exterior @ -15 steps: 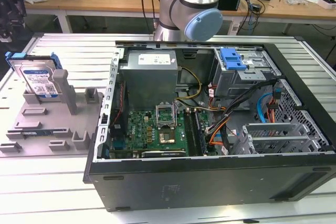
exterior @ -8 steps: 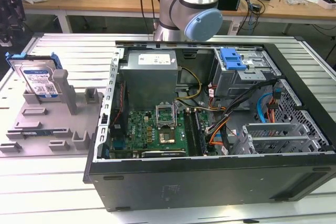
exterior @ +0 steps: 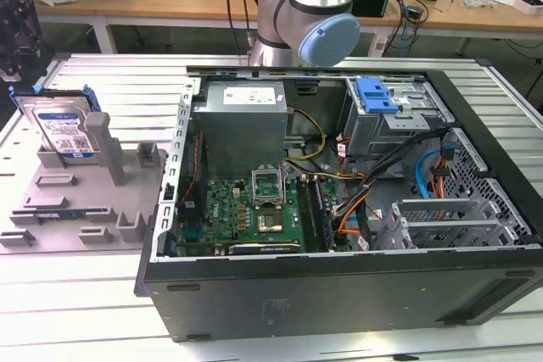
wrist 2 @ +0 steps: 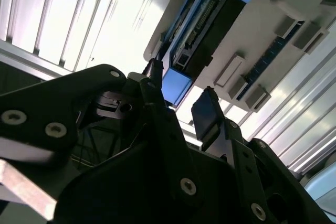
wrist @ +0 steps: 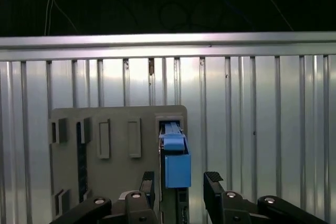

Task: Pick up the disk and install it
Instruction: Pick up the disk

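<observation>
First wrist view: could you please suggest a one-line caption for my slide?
Open gripper flanks the disk, which stands on edge in a grey holder.

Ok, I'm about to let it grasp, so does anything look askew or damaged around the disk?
Nothing stands out. The disk stands on edge in its slot in the grey holder, its blue frame looks whole, and the open fingers sit either side of it with gaps.

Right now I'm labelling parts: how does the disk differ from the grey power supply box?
The disk stands on edge in a grey fixture outside the case; the power supply box sits inside it. The disk is thin with a blue frame; the power supply box is bulky and plain grey. Both carry labels.
</observation>
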`<state>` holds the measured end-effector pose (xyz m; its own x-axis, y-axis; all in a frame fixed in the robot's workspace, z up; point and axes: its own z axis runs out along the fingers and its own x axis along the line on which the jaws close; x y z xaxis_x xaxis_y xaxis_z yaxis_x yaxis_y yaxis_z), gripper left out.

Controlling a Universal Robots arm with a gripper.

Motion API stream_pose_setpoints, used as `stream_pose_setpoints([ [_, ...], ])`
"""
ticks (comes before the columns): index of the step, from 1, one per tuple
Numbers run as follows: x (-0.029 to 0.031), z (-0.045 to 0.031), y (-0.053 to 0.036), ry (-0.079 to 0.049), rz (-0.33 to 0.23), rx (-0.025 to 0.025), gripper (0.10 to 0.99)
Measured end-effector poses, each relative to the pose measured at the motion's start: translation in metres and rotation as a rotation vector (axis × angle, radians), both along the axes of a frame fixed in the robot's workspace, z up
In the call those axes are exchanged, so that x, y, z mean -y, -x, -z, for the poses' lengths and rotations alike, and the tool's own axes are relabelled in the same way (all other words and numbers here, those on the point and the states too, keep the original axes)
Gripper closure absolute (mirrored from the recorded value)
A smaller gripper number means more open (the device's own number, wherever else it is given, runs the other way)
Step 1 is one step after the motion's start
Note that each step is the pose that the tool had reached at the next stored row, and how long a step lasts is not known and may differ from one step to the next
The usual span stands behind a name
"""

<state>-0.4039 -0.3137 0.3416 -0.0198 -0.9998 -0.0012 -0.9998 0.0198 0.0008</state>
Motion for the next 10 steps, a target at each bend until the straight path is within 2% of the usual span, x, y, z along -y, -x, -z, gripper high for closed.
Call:
stream_pose_setpoints([
  [10, 0.0, 0.0166, 0.0047, 0.0, -0.018, 0.0001, 0.588],
])
